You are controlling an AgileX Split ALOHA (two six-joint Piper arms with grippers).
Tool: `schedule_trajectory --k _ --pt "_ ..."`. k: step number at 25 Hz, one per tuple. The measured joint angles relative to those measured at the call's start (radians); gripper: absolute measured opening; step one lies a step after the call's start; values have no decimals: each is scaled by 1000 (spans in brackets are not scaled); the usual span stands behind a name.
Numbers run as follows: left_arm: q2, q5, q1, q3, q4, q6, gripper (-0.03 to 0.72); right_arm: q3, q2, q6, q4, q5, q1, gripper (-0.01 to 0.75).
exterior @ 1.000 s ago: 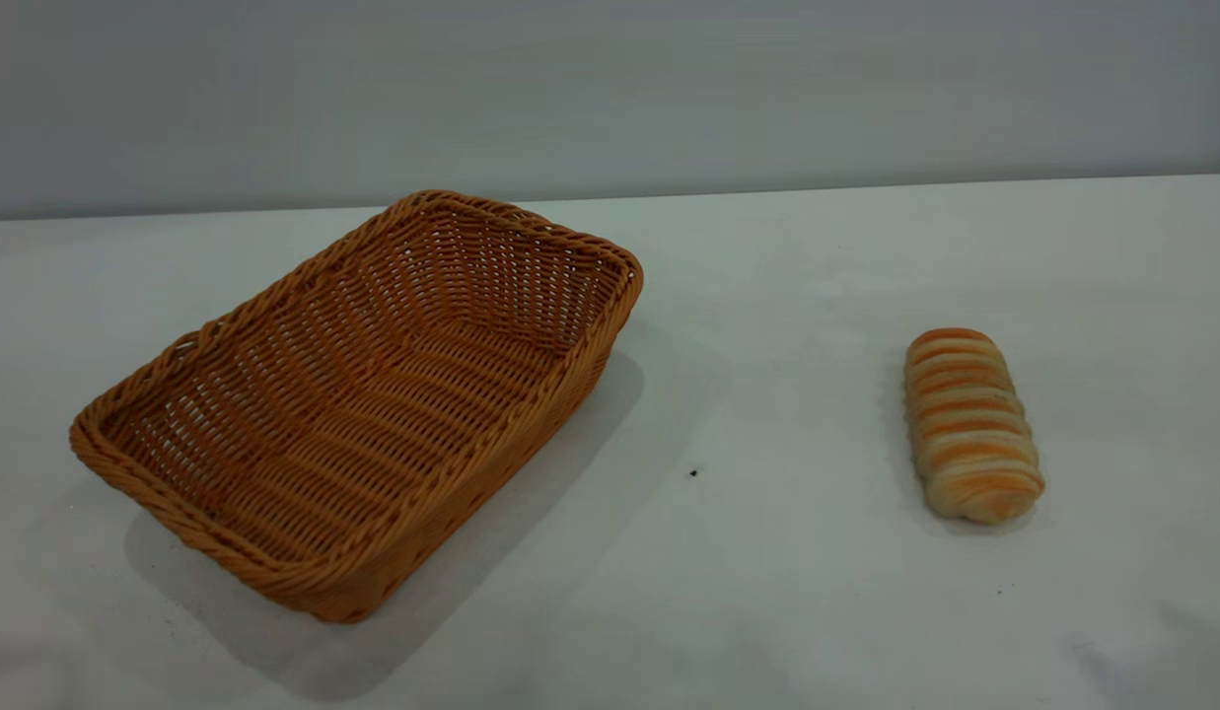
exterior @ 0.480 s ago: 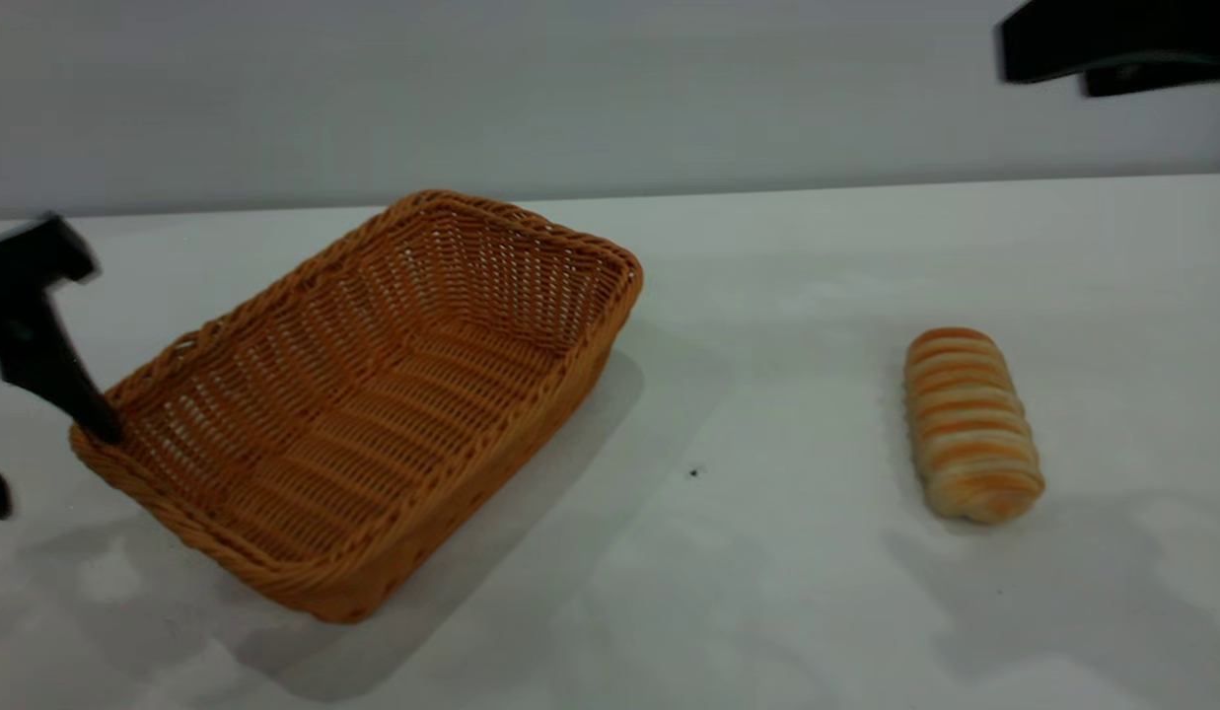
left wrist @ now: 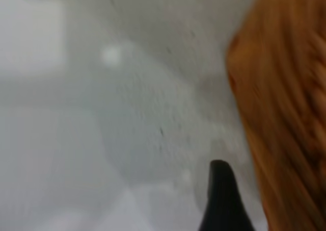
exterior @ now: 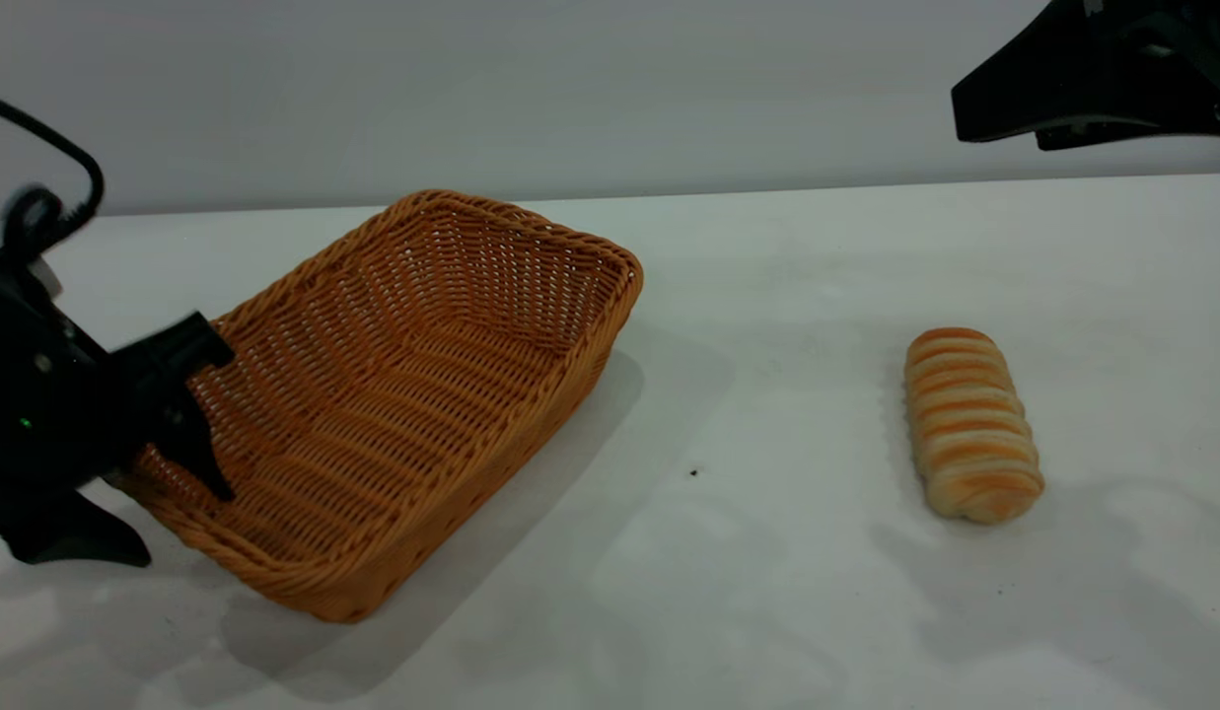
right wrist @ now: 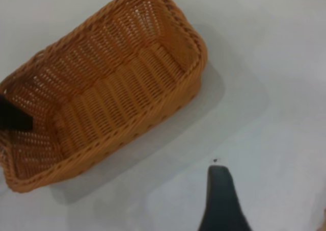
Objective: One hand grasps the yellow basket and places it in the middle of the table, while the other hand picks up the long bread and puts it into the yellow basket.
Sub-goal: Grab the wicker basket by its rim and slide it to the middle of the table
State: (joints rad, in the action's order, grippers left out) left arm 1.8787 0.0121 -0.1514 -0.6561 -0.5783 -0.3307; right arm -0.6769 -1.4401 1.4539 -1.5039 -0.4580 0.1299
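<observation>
Yellow basket (exterior: 402,394) rim straddled by open left tool (exterior: 190,473), long bread (exterior: 969,424) apart, right tool's state unclear

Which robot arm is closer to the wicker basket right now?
Left. Its tool straddles the wicker basket at its near left rim; the right tool hangs high, above the striped bread roll.

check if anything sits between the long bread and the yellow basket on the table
Nothing visible does. The long bread lies alone toward the right, and the stretch of white table between it and the yellow basket holds only a tiny dark speck. The right gripper hangs high above, far from the bread.
</observation>
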Motion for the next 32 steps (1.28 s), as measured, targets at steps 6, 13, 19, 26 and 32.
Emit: schedule_trajectory --k 6,13,19,26,32 --pt "53 -35 -2 -2 -6 -35 356 -3 -2 2 -2 3 0 558" --pt "53 -37 -2 -22 -6 -43 104 -3 -2 1 -3 18 0 558" --pt "44 156 -1 -226 144 151 105 -3 -5 -8 12 107 0 558" --pt "168 490 -1 -594 221 452 105 -83 -174 -11 23 239 0 537" --pt "317 568 -1 -725 125 593 105 -204 -410 -12 25 290 -42 532"
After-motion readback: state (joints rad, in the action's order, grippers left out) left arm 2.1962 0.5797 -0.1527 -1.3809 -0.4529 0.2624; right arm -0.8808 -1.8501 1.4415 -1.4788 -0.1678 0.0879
